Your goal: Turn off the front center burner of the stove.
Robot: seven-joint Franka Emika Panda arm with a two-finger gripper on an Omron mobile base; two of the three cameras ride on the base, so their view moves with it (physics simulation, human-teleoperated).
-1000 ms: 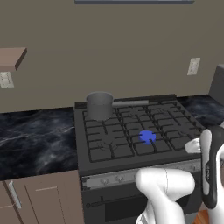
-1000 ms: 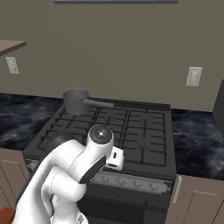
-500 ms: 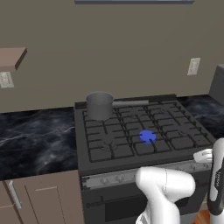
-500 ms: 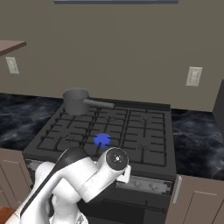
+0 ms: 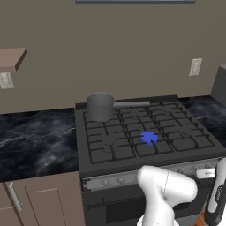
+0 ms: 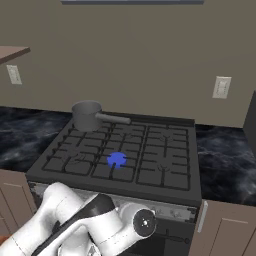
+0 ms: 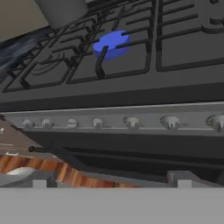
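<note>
1. On the left, black marbled bench (image 5: 35, 141) runs up to the stove (image 5: 132, 170), with brown cabinets (image 5: 44, 201) beneath it.
2. A grey pot (image 5: 100, 106) sits on the stove's back left burner, its handle pointing right along the rear grates.
3. The front center burner (image 5: 148, 137) glows blue under the black grates, in the front row and a little right of the stove's middle in the left base view; it also shows in the hand view (image 7: 112, 43), so it is not yet off.
4. Below it, the silver knob strip (image 7: 122, 122) crosses the hand view with a row of small knobs (image 7: 131, 122), apart from the hand and untouched.
5. The arm is folded low in front of the oven door (image 7: 131, 153). The fingertips (image 7: 183, 181) barely rise at the bottom of the hand view, and I cannot tell whether the jaws are spread or pressed together.
6. The step in hand looks like the approach. Next, the hand likely needs to go lower and close in on the knob that governs this burner, then grip and turn it.
</note>
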